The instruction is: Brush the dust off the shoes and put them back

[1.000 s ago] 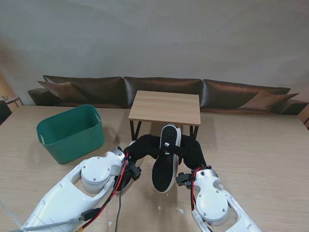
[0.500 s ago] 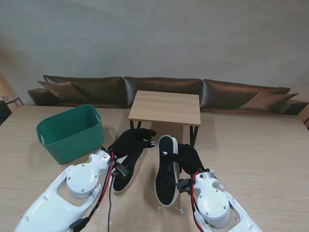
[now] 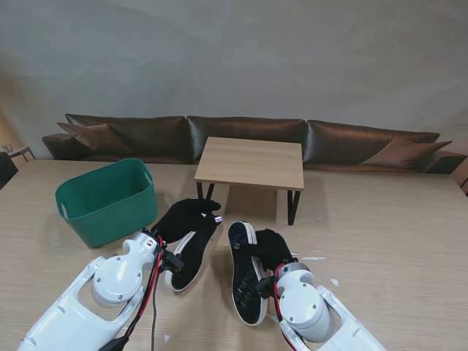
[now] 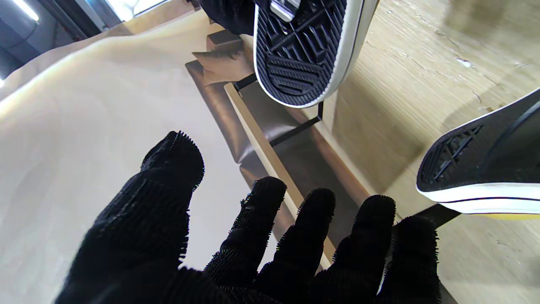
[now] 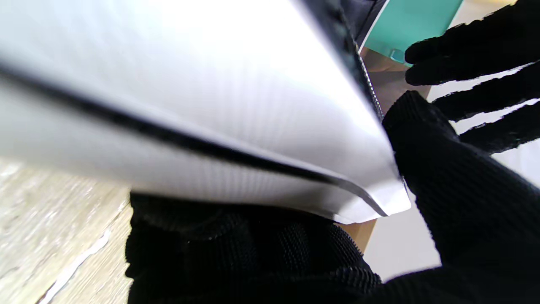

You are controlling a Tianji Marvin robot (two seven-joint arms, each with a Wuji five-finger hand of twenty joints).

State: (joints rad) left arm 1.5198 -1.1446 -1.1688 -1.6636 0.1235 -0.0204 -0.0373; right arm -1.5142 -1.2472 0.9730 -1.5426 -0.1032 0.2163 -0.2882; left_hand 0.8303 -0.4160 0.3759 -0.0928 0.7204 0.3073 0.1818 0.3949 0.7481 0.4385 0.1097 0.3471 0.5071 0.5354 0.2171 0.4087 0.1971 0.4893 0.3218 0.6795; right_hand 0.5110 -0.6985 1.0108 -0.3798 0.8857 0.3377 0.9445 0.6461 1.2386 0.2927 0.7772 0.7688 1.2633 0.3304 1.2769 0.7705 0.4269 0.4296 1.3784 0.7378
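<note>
Two black shoes with white rims lie near me on the wooden table. My right hand [image 3: 276, 245], in a black bristled glove, is shut on one shoe [image 3: 245, 276], held sole up; its white sidewall [image 5: 190, 105] fills the right wrist view. The other shoe [image 3: 186, 261] rests on the table to the left, its tread [image 4: 485, 166] showing. My left hand [image 3: 188, 216], also gloved, hovers over that shoe's far end, open, with fingers [image 4: 261, 228] spread and nothing in them. The held shoe's sole [image 4: 301, 50] shows in the left wrist view.
A green plastic bin [image 3: 108, 200] stands at the left, close to my left arm. A small wooden stand [image 3: 251, 161] with black legs sits just beyond the shoes. A brown sofa [image 3: 351, 142] lines the far edge. White flecks [image 3: 316, 258] lie on the table at the right.
My right hand has brought its shoe down and nearer to me, still tilted up. My left hand has drawn off it to the left, over the other shoe.
</note>
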